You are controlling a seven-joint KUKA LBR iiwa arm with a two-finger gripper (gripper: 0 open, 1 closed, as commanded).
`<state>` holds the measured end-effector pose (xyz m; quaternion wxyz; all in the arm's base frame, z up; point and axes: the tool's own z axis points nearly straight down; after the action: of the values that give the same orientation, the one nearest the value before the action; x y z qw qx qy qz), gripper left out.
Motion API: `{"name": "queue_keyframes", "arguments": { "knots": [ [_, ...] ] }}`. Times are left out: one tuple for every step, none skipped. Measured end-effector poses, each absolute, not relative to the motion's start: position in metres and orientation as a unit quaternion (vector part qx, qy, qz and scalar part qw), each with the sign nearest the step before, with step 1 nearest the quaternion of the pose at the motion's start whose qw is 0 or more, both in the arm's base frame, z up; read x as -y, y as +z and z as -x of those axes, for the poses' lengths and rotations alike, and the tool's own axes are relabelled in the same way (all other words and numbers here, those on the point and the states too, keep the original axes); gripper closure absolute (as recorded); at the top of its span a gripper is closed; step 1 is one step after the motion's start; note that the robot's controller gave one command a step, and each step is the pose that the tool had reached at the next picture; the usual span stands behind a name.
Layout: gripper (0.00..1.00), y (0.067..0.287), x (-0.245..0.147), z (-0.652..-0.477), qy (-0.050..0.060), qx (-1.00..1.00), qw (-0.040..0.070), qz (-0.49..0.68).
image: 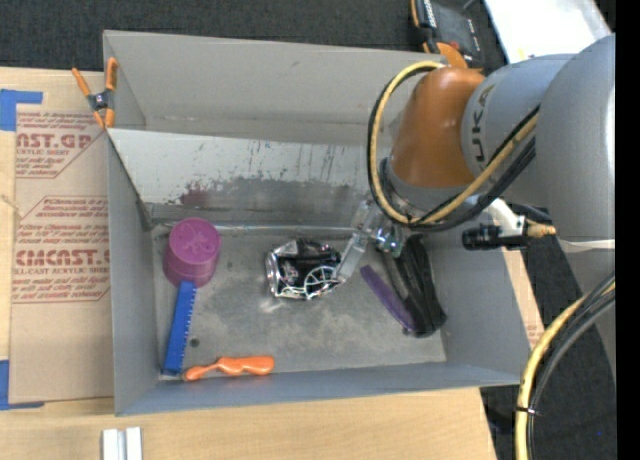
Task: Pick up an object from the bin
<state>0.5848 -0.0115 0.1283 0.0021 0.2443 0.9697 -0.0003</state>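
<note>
My gripper (352,256) comes down from the upper right into the middle of the bin. Its tip is at the right edge of a crumpled black and silver thing (301,270) on the bin floor, and seems to touch it. Just right of the gripper a thin purple stick (385,299) lies slanted. A long black thing (421,292) lies beside the stick, against the right wall.
A purple cup (192,251) lies on its side at the left. Below it is a blue comb (181,329), and an orange tool (231,367) rests along the front wall. The arm with its orange cover hangs over the bin's upper right.
</note>
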Motion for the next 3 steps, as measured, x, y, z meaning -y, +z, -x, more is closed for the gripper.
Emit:
{"name": "queue_keyframes", "arguments": {
  "knots": [
    [0.00, 0.097, -0.021, -0.584, 0.000, -0.987, 0.003, -0.163],
    [1.00, 0.076, -0.050, -0.582, 0.002, -0.969, 0.008, -0.249],
    [1.00, 0.076, -0.050, -0.582, 0.001, -0.969, 0.008, -0.248]
  ]
}}
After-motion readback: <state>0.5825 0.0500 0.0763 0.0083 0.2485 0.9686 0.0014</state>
